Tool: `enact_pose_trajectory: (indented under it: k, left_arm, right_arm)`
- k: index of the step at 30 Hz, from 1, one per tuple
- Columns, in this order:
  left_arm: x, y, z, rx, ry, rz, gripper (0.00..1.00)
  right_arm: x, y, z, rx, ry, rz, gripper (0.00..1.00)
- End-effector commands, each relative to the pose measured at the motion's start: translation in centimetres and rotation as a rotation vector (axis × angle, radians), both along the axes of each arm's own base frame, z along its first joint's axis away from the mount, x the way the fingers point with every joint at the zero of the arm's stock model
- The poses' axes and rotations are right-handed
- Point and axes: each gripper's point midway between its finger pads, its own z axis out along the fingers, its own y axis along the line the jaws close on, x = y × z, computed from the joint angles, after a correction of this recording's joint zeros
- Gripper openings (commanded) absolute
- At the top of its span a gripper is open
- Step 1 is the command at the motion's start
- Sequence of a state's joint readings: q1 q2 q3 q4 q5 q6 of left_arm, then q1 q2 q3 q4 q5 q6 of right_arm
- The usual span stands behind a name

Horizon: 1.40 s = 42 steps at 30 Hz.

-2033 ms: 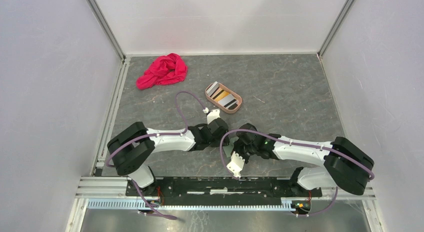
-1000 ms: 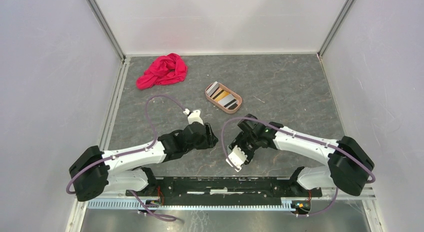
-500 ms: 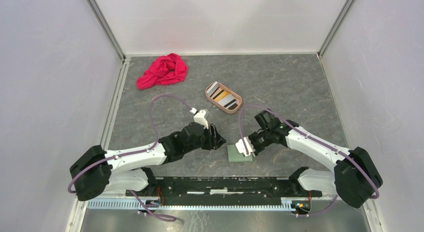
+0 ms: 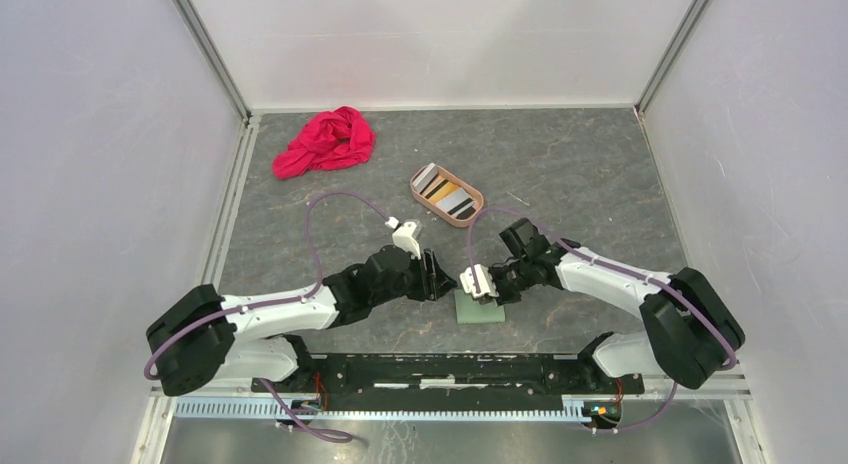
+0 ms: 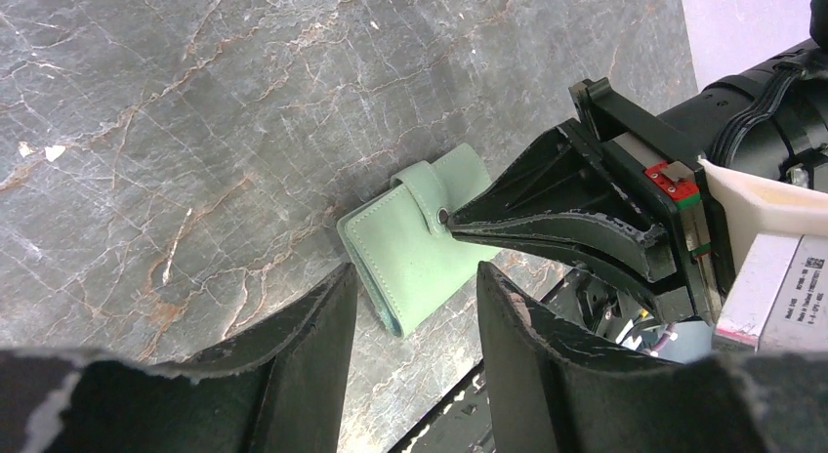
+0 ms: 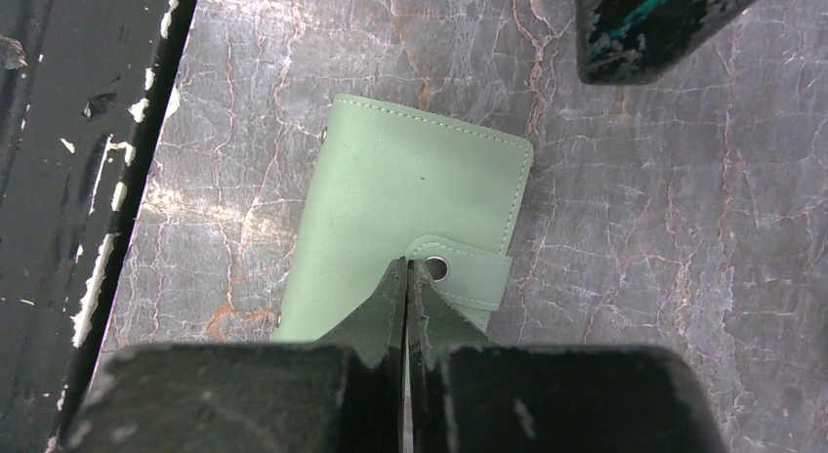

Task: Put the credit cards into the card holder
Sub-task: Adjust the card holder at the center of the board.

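Observation:
The card holder (image 4: 482,310), a sage-green wallet snapped closed, lies flat near the table's front edge; it also shows as the card holder (image 5: 410,248) and the card holder (image 6: 410,189). My right gripper (image 6: 407,265) is shut with nothing between its jaws, its tips resting on the holder right beside the snap tab (image 6: 471,274). From above the right gripper (image 4: 489,295) sits over the holder's top edge. My left gripper (image 5: 415,277) is open, raised and just left of the holder, seen from above as the left gripper (image 4: 440,284). Several credit cards (image 4: 445,192) lie in a pinkish-tan tray.
The pinkish-tan oval tray (image 4: 478,201) stands behind the grippers at mid table. A red cloth (image 4: 325,141) is bunched at the back left. The black base rail (image 4: 440,369) runs just in front of the holder. White walls enclose the table.
The right gripper has stayed shut and shifted a little, setting its tips on the card holder, which now lies uncovered on the table. The left arm has risen.

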<state>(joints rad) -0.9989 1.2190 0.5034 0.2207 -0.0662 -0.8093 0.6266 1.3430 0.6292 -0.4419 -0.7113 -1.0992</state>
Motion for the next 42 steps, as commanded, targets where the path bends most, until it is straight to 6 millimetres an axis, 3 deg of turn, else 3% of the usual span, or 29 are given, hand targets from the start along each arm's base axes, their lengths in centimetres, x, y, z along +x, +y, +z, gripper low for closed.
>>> enact_pose_trajectory:
  k: [1, 4, 7, 9, 11, 15, 17, 19, 25, 34, 42]
  left_arm:
    - [0.2, -0.2, 0.5, -0.015, -0.052, -0.028, 0.55]
    - [0.1, 0.0, 0.5, -0.018, -0.054, -0.027, 0.55]
    - [-0.1, 0.2, 0.9, -0.028, -0.061, -0.027, 0.55]
    - [-0.1, 0.5, 1.3, -0.041, -0.076, -0.019, 0.56]
    - [-0.1, 0.6, 2.2, -0.078, -0.096, -0.015, 0.60]
    - [-0.3, 0.3, 3.5, -0.192, -0.093, 0.001, 0.73]
    - [-0.3, 0.0, 3.0, -0.202, -0.044, 0.018, 0.74]
    - [-0.2, 0.0, 0.8, -0.146, 0.046, 0.059, 0.71]
    - [-0.7, -0.7, -2.2, -0.099, 0.219, 0.148, 0.54]
    - [-3.2, -2.6, -5.1, 0.017, 0.292, 0.137, 0.52]
    - [-3.5, -2.4, -6.1, 0.062, 0.296, 0.147, 0.51]
  right_arm:
    - [0.3, -0.8, -1.4, -0.072, -0.006, -0.022, 0.00]
    - [0.5, -0.6, -0.5, -0.066, -0.006, -0.010, 0.00]
    - [-0.6, -0.2, 2.9, 0.027, 0.007, 0.097, 0.00]
    - [-0.3, -0.6, 4.9, 0.065, -0.015, 0.109, 0.05]
    - [1.6, -1.7, 6.1, 0.088, -0.041, 0.017, 0.13]
    - [6.0, -5.0, 8.2, 0.177, -0.068, -0.269, 0.43]
    - [6.4, -5.9, 9.2, 0.232, -0.051, -0.330, 0.55]
    - [6.3, -6.2, 9.7, 0.265, -0.032, -0.367, 0.63]
    - [6.7, -6.6, 9.7, 0.276, -0.004, -0.420, 0.65]
    - [6.5, -6.6, 9.5, 0.273, 0.009, -0.418, 0.64]
    - [6.6, -6.7, 9.5, 0.269, 0.003, -0.419, 0.64]
